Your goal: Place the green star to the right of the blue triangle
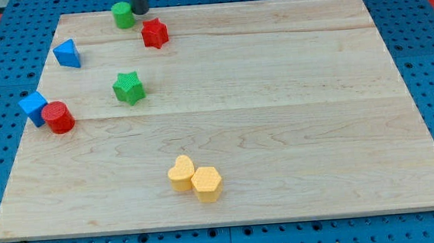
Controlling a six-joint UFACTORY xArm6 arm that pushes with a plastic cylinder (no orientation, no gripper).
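Note:
The green star [129, 88] lies on the wooden board at the view's left of centre. The blue triangle [67, 54] lies up and to the left of it, near the board's left edge. My tip [140, 12] is at the view's top, at the board's top edge, just right of a green cylinder [123, 15] and above-left of a red star [154, 33]. The tip is well above the green star and not touching it.
A blue cube [33, 107] and a red cylinder [59, 117] sit touching at the board's left edge. A yellow heart [181, 174] and a yellow hexagon [206, 183] sit touching near the bottom centre. The wooden board [293, 108] rests on a blue pegboard.

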